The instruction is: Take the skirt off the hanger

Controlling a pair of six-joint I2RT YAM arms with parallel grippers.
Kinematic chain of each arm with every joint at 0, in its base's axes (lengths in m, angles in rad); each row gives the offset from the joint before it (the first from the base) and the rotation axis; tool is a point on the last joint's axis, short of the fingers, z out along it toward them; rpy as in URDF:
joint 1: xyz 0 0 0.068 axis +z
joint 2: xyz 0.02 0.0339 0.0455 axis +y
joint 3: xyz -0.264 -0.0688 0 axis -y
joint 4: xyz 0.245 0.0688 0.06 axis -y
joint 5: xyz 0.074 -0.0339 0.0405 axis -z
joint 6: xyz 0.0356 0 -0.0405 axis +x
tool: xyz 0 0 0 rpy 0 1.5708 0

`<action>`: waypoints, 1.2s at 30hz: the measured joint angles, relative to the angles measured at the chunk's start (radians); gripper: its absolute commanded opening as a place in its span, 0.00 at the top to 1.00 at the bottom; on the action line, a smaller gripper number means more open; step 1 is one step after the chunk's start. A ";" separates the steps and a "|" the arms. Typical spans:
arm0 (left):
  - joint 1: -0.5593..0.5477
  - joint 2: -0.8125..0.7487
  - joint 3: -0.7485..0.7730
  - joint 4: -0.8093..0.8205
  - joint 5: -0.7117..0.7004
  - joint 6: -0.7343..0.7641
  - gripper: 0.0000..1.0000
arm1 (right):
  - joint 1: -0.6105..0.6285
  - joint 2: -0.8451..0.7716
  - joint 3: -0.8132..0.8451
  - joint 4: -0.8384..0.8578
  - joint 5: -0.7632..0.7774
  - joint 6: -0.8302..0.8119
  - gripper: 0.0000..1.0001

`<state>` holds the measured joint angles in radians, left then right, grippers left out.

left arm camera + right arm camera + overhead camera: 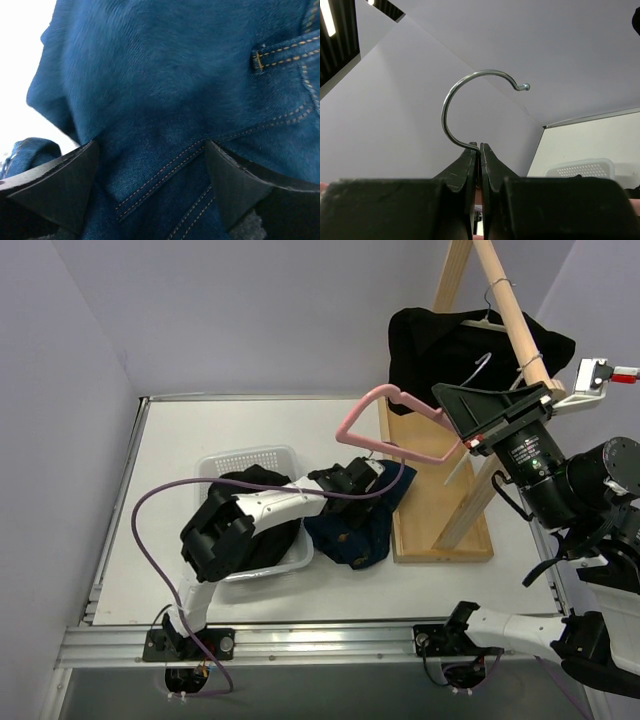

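Right gripper (479,148) pinched on wire hook (451,100) of pink plastic hanger (345,424), left gripper (151,145) spread over blue denim garment (165,75), black matte fabric skirt (430,345) hanging wide on pale cream plastic hanger (487,324), table's far right corner.

Finding: no legible text, label, brand, number or sign in any view. The black cylindrical housing (533,454) just right of the pink plastic hanger (352,423) carries small pale marks and a green dot, all too small to read.

The denim garment (165,90) is matt cloth, the hook (443,116) shiny metal
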<state>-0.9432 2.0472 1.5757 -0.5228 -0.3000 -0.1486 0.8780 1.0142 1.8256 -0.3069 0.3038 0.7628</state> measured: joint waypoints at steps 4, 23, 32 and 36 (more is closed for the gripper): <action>0.007 0.066 0.019 -0.013 0.056 -0.014 0.40 | 0.000 0.000 -0.008 0.000 -0.007 0.000 1.00; 0.109 -0.296 0.178 -0.172 0.163 0.084 0.98 | 0.001 -0.029 -0.014 -0.010 -0.018 -0.002 1.00; 0.201 -0.588 0.486 -0.279 0.167 0.167 0.98 | 0.001 -0.027 -0.008 -0.017 -0.024 -0.005 1.00; 0.239 -0.694 0.460 -0.329 0.135 0.188 0.98 | 0.003 -0.027 0.000 -0.019 -0.026 -0.005 1.00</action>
<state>-0.7040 1.3533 2.0361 -0.8516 -0.1646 0.0399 0.8810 0.9871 1.8252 -0.3260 0.2783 0.7578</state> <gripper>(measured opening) 0.074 0.008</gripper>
